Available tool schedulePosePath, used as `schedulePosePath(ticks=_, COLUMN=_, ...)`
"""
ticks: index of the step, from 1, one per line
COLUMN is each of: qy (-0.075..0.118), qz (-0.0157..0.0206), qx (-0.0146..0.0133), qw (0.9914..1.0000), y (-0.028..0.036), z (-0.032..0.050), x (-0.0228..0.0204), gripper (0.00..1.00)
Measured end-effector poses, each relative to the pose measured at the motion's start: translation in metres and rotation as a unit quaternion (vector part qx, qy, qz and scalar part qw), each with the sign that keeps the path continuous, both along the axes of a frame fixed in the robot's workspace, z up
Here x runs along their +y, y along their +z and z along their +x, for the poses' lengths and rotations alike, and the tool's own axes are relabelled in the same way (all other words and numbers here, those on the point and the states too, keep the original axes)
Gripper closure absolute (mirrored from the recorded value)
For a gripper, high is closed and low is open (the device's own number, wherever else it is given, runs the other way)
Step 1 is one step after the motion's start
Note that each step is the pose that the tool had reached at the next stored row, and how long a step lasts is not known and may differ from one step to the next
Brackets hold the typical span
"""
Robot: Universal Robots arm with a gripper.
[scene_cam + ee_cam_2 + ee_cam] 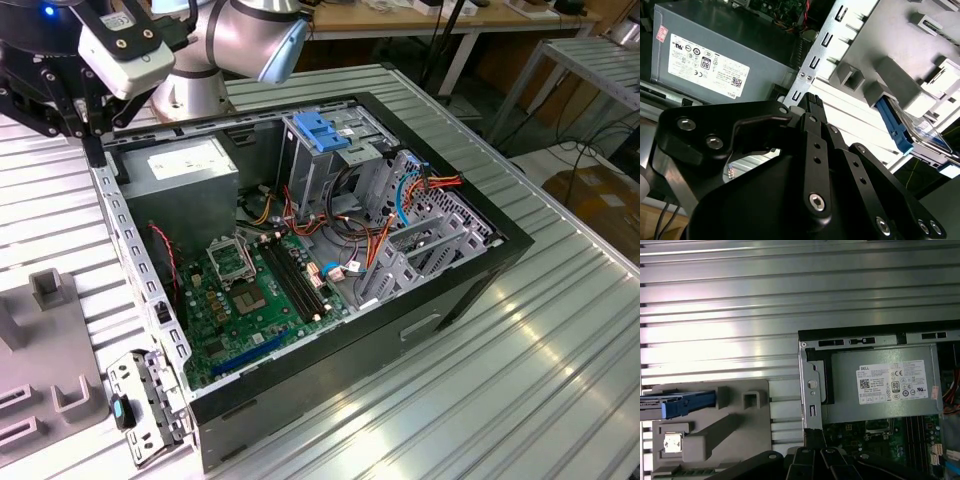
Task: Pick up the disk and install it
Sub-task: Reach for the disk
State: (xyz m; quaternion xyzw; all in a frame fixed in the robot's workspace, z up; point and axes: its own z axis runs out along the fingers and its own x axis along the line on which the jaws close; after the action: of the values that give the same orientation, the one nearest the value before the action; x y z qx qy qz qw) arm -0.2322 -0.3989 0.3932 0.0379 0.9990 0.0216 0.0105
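In the exterior view, the open computer case [450, 300] lies on the ribbed metal counter [560, 350]. Its drive cage [335, 175] stands upright inside, topped by a light-blue latch plate [320, 130]. My arm [240, 35] reaches over the case's corner at the exterior view's left. A gray holder [50, 290] sits on the counter just beside the case, near the counter's edge on that same side.

In the second wrist view, my claw [812, 100] hangs above the rim of the case, near the power supply [715, 60]. I cannot tell whether it is wide or narrow, but nothing shows at its tip. The disk [892, 125] stands on edge in the gray holder [890, 75], blue rail up, well apart from the claw.

In the first wrist view, the claw [820, 454] is over the case wall [810, 390], with the power supply [880, 385] close by. The disk [682, 404] rests in the holder [715, 440] on the counter [790, 300], outside the case and across a strip of bare counter from it.

I judge the task to be at its very start. The disk is still in its holder, not gripped or lifted, so both the pick-up and the fitting into the case are left to do.
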Motion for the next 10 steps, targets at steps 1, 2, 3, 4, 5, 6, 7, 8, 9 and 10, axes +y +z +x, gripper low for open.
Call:
schedulePosePath(ticks=1, qy=0.000, qz=0.0000, qx=0.0000, qw=1.00000, y=0.0000, z=-0.0007, x=0.0000, gripper=0.89)
schedulePosePath(ticks=2, qy=0.000, qz=0.0000, qx=0.0000, qw=1.00000, y=0.0000, z=-0.0016, x=0.0000, gripper=0.89)
schedulePosePath(ticks=3, qy=0.000, qz=0.0000, qx=0.0000, qw=1.00000, y=0.0000, z=-0.0023, x=0.0000, gripper=0.89)
schedulePosePath(ticks=4, qy=0.000, qz=0.0000, qx=0.0000, qw=1.00000, y=0.0000, z=-0.0034, x=0.0000, gripper=0.89)
schedulePosePath(ticks=5, qy=0.000, qz=0.0000, qx=0.0000, qw=1.00000, y=0.0000, z=-0.0043, x=0.0000, gripper=0.89)
schedulePosePath(ticks=6, qy=0.000, qz=0.0000, qx=0.0000, qw=1.00000, y=0.0000, z=-0.0053, x=0.0000, gripper=0.89)
schedulePosePath(ticks=7, qy=0.000, qz=0.0000, qx=0.0000, qw=1.00000, y=0.0000, z=-0.0060, x=0.0000, gripper=0.89)
schedulePosePath(ticks=8, qy=0.000, qz=0.0000, qx=0.0000, qw=1.00000, y=0.0000, z=-0.0070, x=0.0000, gripper=0.89)
schedulePosePath(ticks=9, qy=0.000, qz=0.0000, qx=0.0000, qw=1.00000, y=0.0000, z=-0.0079, x=0.0001, gripper=0.89)
schedulePosePath(ticks=10, qy=0.000, qz=0.0000, qx=0.0000, qw=1.00000, y=0.0000, z=-0.0089, x=0.0003, gripper=0.89)
